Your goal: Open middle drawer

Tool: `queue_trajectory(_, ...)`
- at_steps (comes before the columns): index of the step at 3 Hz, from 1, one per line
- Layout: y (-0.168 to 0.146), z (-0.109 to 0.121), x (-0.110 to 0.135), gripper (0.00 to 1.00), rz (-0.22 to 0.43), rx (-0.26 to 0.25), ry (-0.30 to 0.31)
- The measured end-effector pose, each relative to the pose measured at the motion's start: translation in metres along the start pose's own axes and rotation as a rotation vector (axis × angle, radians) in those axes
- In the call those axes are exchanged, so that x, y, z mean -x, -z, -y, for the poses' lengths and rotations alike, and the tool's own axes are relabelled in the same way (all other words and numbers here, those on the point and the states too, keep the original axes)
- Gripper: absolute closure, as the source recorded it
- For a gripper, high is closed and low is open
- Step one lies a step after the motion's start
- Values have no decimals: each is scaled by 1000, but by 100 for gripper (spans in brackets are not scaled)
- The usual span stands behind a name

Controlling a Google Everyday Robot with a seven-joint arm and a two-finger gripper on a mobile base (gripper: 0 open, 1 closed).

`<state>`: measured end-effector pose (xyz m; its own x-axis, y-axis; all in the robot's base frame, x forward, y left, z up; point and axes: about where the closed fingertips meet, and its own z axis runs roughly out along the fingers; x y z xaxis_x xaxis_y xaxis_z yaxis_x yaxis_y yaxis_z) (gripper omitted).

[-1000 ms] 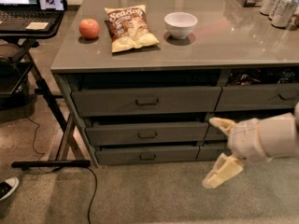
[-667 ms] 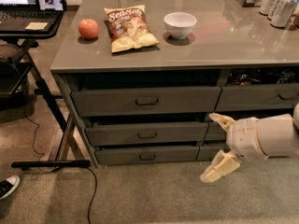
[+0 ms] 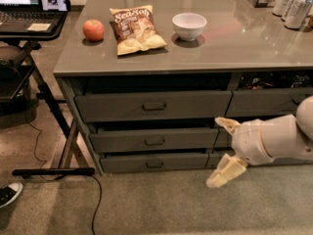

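Observation:
The middle drawer (image 3: 154, 140) is a wide dark grey drawer with a small central bar handle (image 3: 154, 142), set between a taller-fronted top drawer (image 3: 152, 105) and a slim bottom drawer (image 3: 154, 162). It looks pulled out a little, with a dark gap above its front. My gripper (image 3: 221, 151) is open, cream fingers spread one above the other, to the right of the middle drawer's right end and apart from the handle. It holds nothing.
On the grey counter (image 3: 244, 48) lie an apple (image 3: 93, 30), a chip bag (image 3: 134, 29), a white bowl (image 3: 189, 26) and cans (image 3: 292, 4) at the back right. A laptop stand (image 3: 29, 28) with legs and cable stands to the left. A shoe (image 3: 9, 194) is at the lower left.
My gripper has drifted slightly left and up in the picture, staying open. The drawers have not moved.

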<state>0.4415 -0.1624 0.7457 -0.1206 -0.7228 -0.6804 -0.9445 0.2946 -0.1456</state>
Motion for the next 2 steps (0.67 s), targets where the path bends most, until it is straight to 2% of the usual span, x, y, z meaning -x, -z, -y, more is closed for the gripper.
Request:
queue_trajectory(1,-19,29,-22,0,19,-21,11)
queue_trajectory(2,-62,69,-66,0,31,-25,-4)
